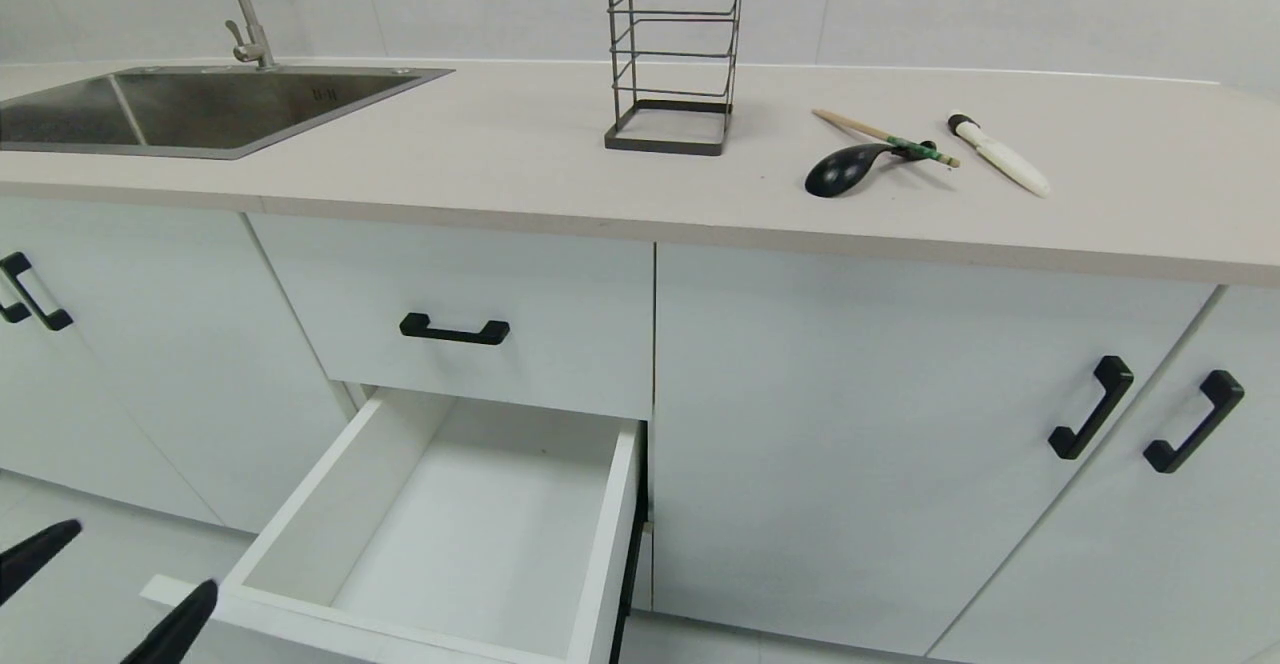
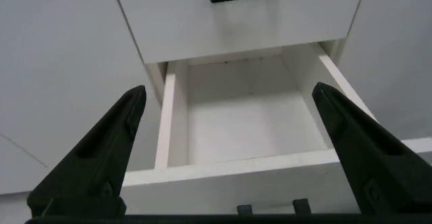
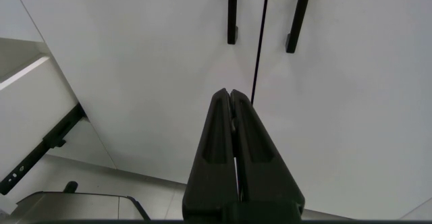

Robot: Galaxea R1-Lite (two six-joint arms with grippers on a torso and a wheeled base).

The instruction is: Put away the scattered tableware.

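On the countertop [image 1: 500, 164], toward its right side, lie a black spoon [image 1: 845, 169], a pair of wooden chopsticks [image 1: 880, 134] resting across its handle, and a white utensil with a black tip [image 1: 1000, 156]. Below the counter a white drawer [image 1: 600, 504] stands pulled out, with nothing inside. My left gripper [image 1: 115, 584] is open, low and just in front of the drawer's left front corner; its wrist view looks between the spread fingers [image 2: 101, 156] into the drawer [image 2: 236, 177]. My right gripper [image 3: 231, 94] is shut with nothing in it, pointing at the cabinet doors to the right of the drawer [image 3: 27, 82].
A tall wire rack [image 1: 672, 44] stands mid-counter, left of the utensils. A steel sink [image 1: 200, 104] with a faucet [image 1: 245, 14] is at the far left. A closed drawer with a black handle [image 1: 455, 330] sits above the pulled-out one. Black door handles [image 3: 232, 11] face the right gripper.
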